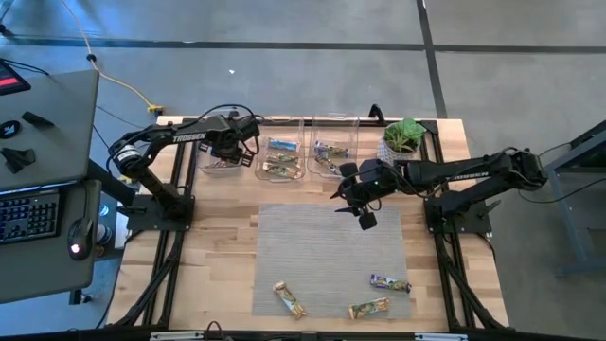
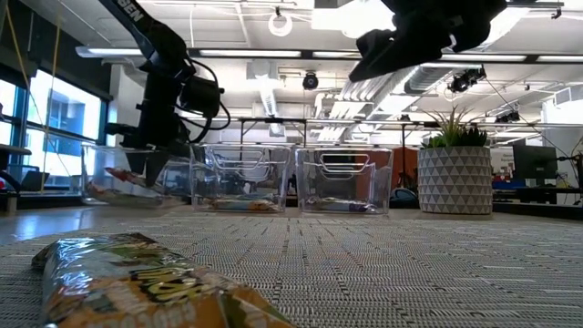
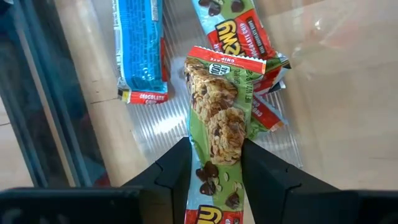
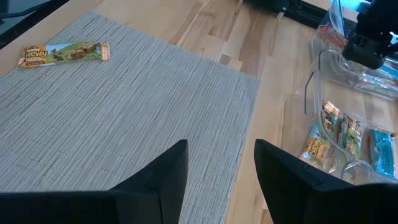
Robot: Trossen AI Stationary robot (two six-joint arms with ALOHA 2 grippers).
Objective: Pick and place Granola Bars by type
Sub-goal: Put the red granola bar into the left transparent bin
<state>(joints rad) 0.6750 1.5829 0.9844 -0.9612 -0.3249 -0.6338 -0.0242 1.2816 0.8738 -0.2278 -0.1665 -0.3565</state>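
Granola Bars: one green bar (image 3: pixel 217 130) is grasped in the left claw (image 3: pixel 214 168), hanging over the bin (image 1: pixel 220 167) at ten o'clock, probably to join the same type there. The right claw (image 4: pixel 217 168) waits released over the mat (image 1: pixel 331 260); three bars (image 1: pixel 290 299) lie at six o'clock.

You had a grey concrete floor (image 1: pixel 284 24) under the wooden table (image 1: pixel 222 256), crossed by dark seams. A grey desk (image 1: pixel 47 142) with a keyboard (image 1: pixel 28 216) stood just beside it. Behind, windows (image 2: pixel 59 128) lit one side, strip lights (image 2: pixel 264 53) ran across the open ceiling, and a potted plant (image 2: pixel 454 169) sat on the table.
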